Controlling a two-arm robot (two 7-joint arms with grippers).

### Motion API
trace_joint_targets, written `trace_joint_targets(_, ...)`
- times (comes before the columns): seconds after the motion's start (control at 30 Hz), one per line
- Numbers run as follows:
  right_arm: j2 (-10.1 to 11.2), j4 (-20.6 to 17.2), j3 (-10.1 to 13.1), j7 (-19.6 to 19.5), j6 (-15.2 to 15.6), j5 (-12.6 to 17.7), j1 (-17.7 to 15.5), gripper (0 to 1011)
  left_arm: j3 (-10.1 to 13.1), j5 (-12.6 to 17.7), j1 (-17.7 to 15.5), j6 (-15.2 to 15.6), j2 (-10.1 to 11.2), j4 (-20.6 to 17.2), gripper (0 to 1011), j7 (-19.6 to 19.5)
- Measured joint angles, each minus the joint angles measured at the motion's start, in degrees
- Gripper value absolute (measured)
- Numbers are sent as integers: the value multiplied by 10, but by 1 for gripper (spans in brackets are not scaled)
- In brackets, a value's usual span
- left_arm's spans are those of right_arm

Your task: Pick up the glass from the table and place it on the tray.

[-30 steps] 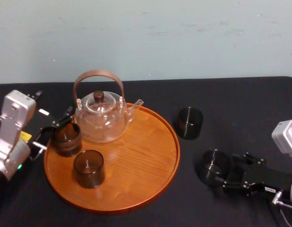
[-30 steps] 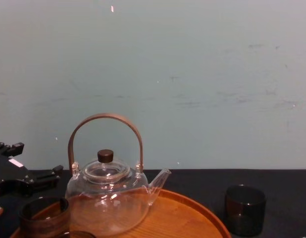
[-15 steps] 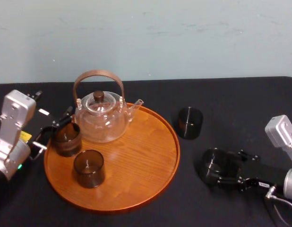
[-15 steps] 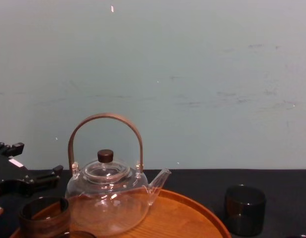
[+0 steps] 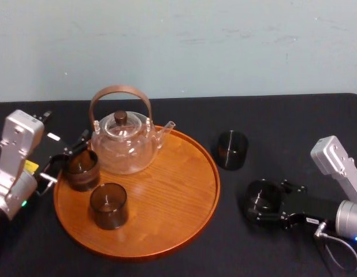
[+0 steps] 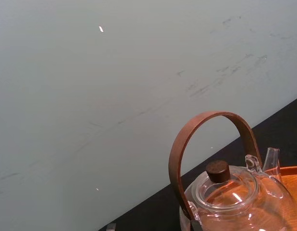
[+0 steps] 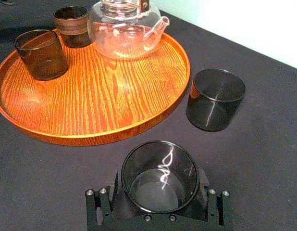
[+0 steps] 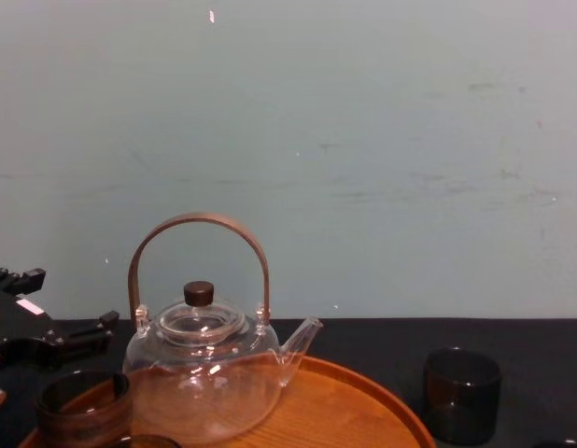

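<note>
Bracketing the glass (image 7: 159, 175) on the table (image 5: 294, 121) with the right gripper (image 7: 159, 186).
Stands upright just right of the tray (image 5: 167, 196), apart from its rim and near a second dark tumbler (image 5: 232, 150) on the cloth. Looks smoky grey-brown and see-through, straight-walled, handleless, with a bright glint inside. Sits between spread fingers, one at each side of the wall, not lifted. With the left gripper (image 5: 66, 158) parked at the tray's left edge, fingers apart beside a brown tumbler (image 5: 81, 169), near the clear teapot (image 5: 123, 147).
</note>
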Motion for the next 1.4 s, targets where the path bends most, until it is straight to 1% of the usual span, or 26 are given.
trace_joint_targets(0.17, -2, 2, -5, -1, 1, -3, 6, 1002, 0, 0, 0, 0, 0, 0, 1001, 0)
trace_joint_targets(0.27, -4, 2, -7, -8, 0, -8, 8, 1002, 0, 0, 0, 0, 0, 0, 1001, 0)
trace_joint_targets(0.6, -3, 2, -7, -7, 0, -8, 7, 1002, 0, 0, 0, 0, 0, 0, 1001, 0)
trace_joint_targets(0.7, -3, 2, -6, -7, 0, -7, 7, 968, 0, 0, 0, 0, 0, 0, 1001, 0)
trace_joint_targets(0.73, -3, 2, -6, -7, 0, -7, 7, 929, 0, 0, 0, 0, 0, 0, 1001, 0)
trace_joint_targets(0.8, -3, 2, -6, -6, 0, -7, 7, 905, 0, 0, 0, 0, 0, 0, 1001, 0)
trace_joint_targets(1.33, -2, 2, -5, -5, -1, -5, 6, 904, 0, 0, 0, 0, 0, 0, 1001, 0)
trace_joint_targets(1.4, 1, -2, -2, -2, -4, 0, 5, 904, 0, 0, 0, 0, 0, 0, 1001, 0)
